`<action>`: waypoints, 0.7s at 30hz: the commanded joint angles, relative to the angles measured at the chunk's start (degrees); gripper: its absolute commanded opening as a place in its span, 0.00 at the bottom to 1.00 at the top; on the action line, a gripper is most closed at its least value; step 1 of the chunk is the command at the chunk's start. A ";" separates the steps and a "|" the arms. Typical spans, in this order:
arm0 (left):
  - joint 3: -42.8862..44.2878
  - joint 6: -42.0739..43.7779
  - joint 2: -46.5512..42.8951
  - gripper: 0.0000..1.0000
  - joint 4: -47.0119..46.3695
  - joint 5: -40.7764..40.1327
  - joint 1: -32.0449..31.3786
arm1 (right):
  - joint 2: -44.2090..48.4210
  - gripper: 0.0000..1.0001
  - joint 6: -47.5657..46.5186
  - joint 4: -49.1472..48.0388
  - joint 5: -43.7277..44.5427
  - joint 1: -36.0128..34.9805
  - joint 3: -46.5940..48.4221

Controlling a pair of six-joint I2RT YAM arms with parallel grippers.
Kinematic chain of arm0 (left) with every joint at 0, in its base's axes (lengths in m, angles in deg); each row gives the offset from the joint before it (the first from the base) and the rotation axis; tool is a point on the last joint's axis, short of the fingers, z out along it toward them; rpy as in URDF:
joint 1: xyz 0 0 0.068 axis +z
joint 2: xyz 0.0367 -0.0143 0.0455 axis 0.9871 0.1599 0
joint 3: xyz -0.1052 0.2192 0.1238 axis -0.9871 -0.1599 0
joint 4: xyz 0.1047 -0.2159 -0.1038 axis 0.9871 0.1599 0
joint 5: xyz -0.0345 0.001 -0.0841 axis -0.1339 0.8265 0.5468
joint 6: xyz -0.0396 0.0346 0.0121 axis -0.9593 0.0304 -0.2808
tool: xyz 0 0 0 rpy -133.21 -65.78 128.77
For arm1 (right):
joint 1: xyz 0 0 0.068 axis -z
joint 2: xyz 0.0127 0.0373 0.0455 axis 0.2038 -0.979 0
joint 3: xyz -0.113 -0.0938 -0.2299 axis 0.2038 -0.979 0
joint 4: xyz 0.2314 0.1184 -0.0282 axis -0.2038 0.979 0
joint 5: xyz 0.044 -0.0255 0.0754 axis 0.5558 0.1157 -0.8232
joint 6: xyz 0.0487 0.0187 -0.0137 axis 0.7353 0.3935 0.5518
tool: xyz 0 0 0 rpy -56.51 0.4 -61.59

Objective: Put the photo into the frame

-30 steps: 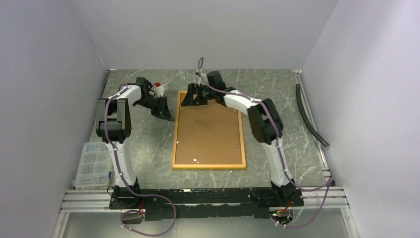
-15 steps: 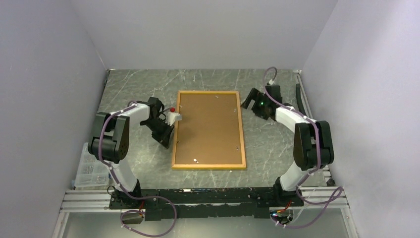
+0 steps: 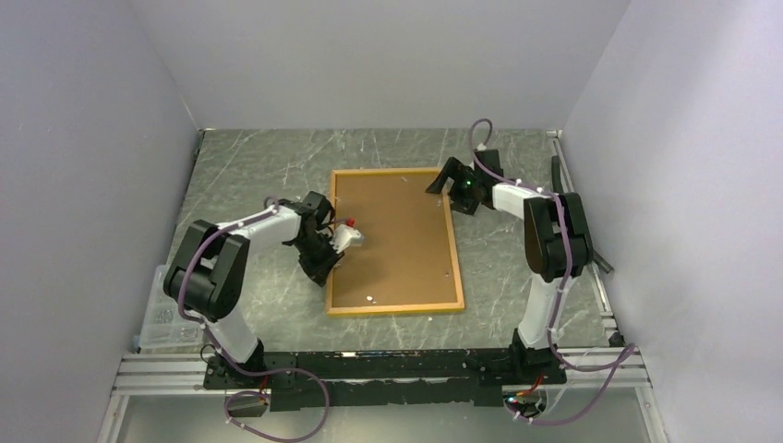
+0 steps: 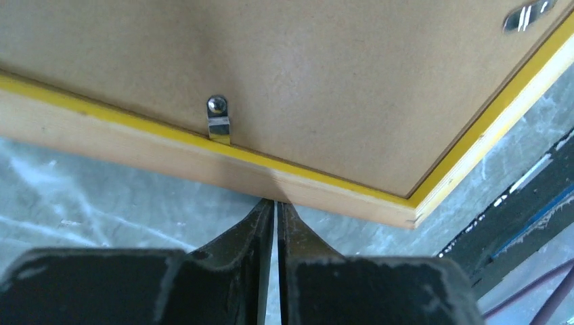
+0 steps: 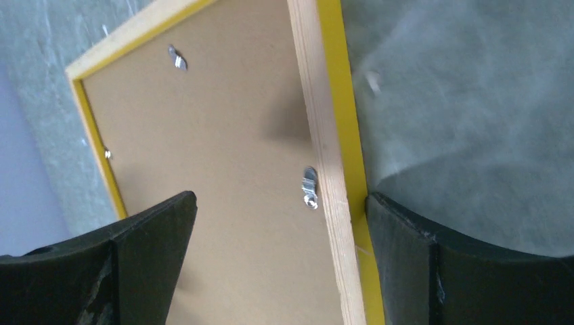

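The frame (image 3: 395, 309) lies face down on the table with the plain brown backing board (image 3: 392, 235) in it. The photo is hidden. My left gripper (image 3: 325, 268) is shut and empty, its tips (image 4: 276, 203) against the outside of the frame's left rail (image 4: 135, 152), near a metal tab (image 4: 218, 122). My right gripper (image 3: 443, 185) is open near the frame's upper right corner. In the right wrist view it (image 5: 279, 203) straddles the right rail (image 5: 318, 101), one finger over the board (image 5: 223, 135), the other outside, beside a tab (image 5: 309, 187).
A clear plastic parts box (image 3: 171, 305) stands at the table's left near edge. A black hose (image 3: 577, 217) lies along the right side by a metal rail. Grey walls close in the table on three sides.
My left gripper moved nearer, up to the frame's left rail. My right gripper moved from beside the frame onto its upper right rail. The frame shifted and turned slightly.
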 commanded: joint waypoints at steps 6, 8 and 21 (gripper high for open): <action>5.82 -4.00 9.13 0.14 -3.07 2.84 -13.47 | -17.00 1.00 1.26 4.44 -8.09 -8.25 23.77; 8.20 -5.16 11.61 0.14 -1.84 4.79 -16.38 | -20.42 1.00 0.90 5.81 -10.96 -10.02 29.59; 15.44 -3.09 8.97 0.45 16.99 20.43 -18.74 | -13.23 1.00 -3.74 15.24 1.72 -5.90 36.04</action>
